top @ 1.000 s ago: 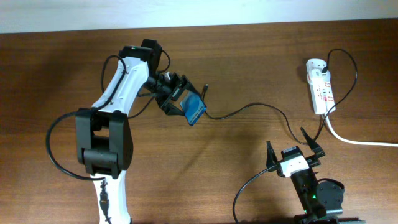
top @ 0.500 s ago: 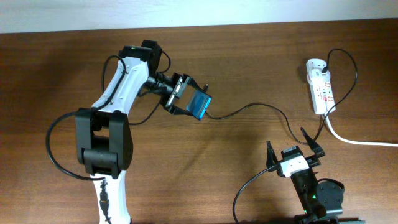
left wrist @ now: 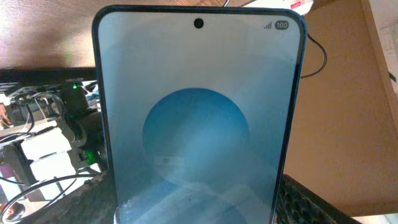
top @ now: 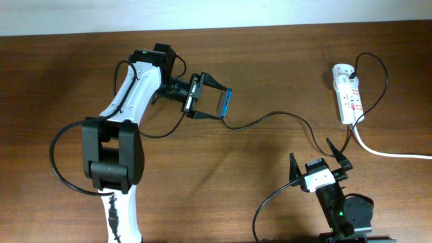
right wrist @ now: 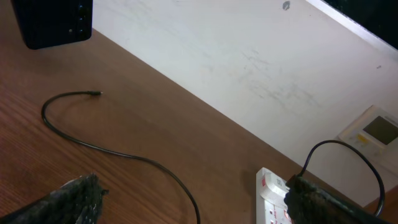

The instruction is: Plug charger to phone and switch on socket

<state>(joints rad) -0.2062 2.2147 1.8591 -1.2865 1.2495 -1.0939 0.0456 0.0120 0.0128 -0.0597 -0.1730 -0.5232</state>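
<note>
My left gripper (top: pixel 225 106) is shut on the phone (top: pixel 227 98) and holds it edge-on above the table, left of centre. In the left wrist view the phone's blue screen (left wrist: pixel 199 118) fills the frame, with the gripper (left wrist: pixel 196 216) clamping its lower end. The charger cable (top: pixel 270 116) runs from the socket (top: pixel 348 94) at the far right across the table to a point just below the phone. The right wrist view shows the cable (right wrist: pixel 124 154), its free tip (right wrist: pixel 97 93) lying on the wood, and the socket (right wrist: pixel 270 199). My right gripper (top: pixel 317 160) is open and empty near the front (right wrist: pixel 193 208).
The socket's thick white cord (top: pixel 391 154) runs off the right edge. In the right wrist view the phone's dark back shows against the wood and the white wall. Bare wood lies between the two arms.
My left gripper has rolled its wrist and shifted slightly right, turning the phone from a tilted, screen-visible pose to edge-on under the overhead camera. The right arm has not moved.
</note>
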